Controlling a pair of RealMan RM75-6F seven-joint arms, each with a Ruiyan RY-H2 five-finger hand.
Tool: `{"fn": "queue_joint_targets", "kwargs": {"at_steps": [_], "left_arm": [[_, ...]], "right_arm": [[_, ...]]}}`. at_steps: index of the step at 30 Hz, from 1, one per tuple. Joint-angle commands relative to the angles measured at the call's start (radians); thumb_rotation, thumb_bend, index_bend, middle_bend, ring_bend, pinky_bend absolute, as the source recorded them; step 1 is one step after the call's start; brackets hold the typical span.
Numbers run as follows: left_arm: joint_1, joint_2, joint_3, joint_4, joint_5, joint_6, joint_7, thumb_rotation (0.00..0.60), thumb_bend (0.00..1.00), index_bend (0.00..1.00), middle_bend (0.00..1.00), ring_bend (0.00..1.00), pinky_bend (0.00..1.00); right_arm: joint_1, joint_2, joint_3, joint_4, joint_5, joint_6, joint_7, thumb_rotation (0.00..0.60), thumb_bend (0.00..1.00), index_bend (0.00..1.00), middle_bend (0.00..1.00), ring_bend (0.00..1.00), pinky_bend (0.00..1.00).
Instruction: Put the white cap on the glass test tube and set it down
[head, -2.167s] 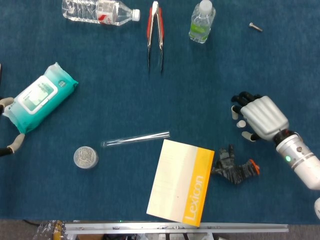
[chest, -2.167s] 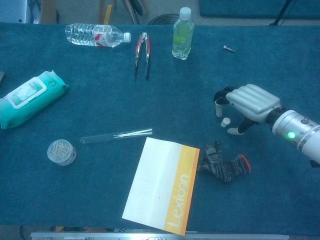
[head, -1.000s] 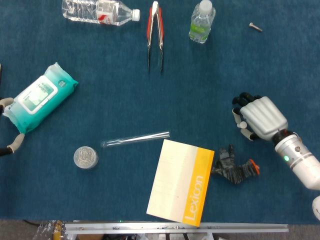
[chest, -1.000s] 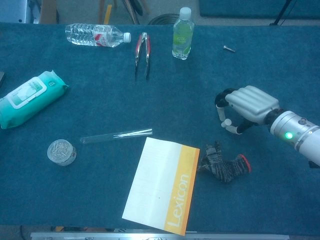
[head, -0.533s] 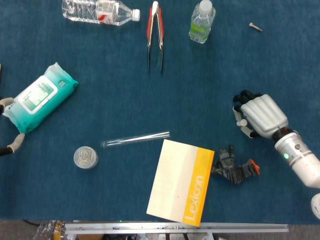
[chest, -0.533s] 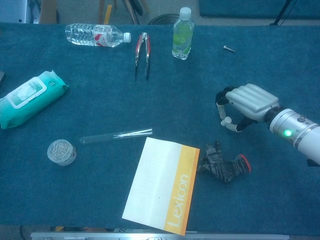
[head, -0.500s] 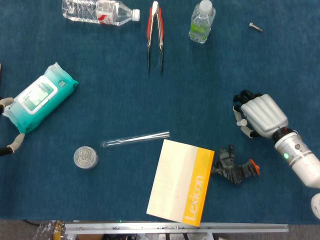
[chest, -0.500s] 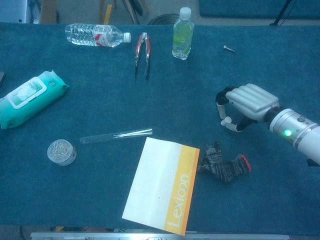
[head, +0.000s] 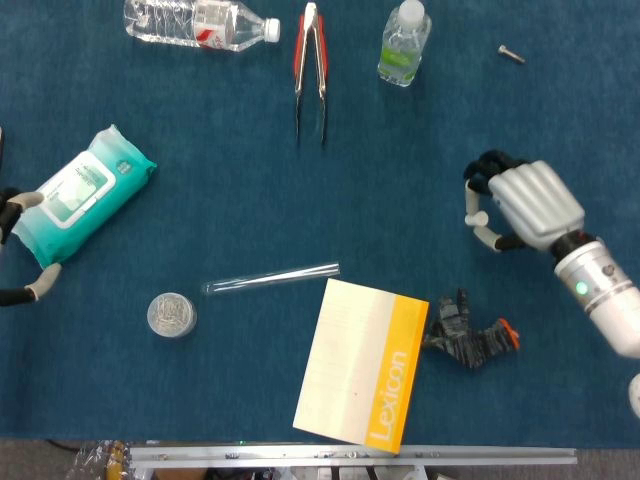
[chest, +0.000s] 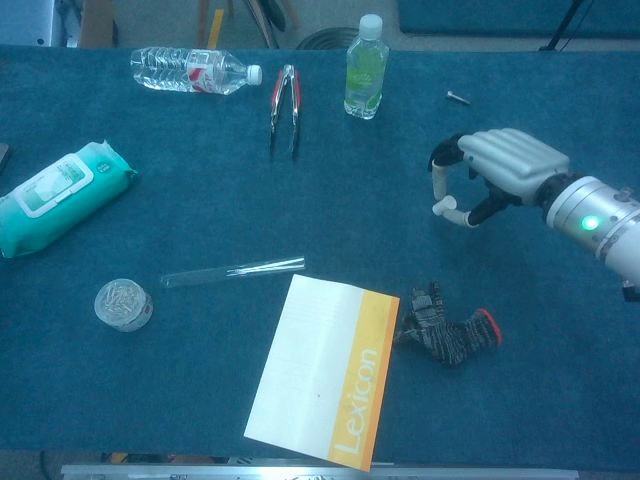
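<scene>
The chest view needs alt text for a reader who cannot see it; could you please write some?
The robot's right hand hovers above a blue table, pinching a small white cap. A glass test tube lies on its side left of centre, near a Lexicon booklet and a dark glove.

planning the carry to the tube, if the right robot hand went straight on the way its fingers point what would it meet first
The right robot hand, pinching the cap, points left across the cloth. That line looks free until the wipes pack; the tube lies nearer the robot. Height is unclear.
</scene>
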Motion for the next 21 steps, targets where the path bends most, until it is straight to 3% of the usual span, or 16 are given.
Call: {"fn": "queue_joint_targets", "kwargs": {"at_steps": [1,10,15,21], "left_arm": [[-0.028,0.007,0.004,-0.013,0.001,-0.045,-0.001,0.370,0.25,0.22,0.22,0.10,0.13],[-0.084,-0.032,0.015,-0.057,-0.017,-0.141,0.117,0.365,0.25,0.24,0.22,0.10,0.13],[-0.109,-0.091,0.005,-0.078,-0.054,-0.164,0.223,0.224,0.25,0.26,0.21,0.10,0.13],[-0.140,-0.189,-0.013,-0.079,-0.104,-0.179,0.323,0.191,0.25,0.29,0.21,0.11,0.13]], "right_arm": [[0.022,0.051,0.040,-0.048,0.033,-0.023,0.038,0.600,0.31,0.62,0.31,0.17,0.39],[0.054,0.130,0.096,-0.087,0.090,-0.040,0.085,0.600,0.31,0.62,0.31,0.17,0.39],[0.068,0.146,0.107,-0.073,0.106,-0.053,0.111,0.600,0.31,0.62,0.31,0.17,0.39],[0.085,0.157,0.118,-0.059,0.111,-0.066,0.144,0.600,0.31,0.62,0.31,0.17,0.39]]}}
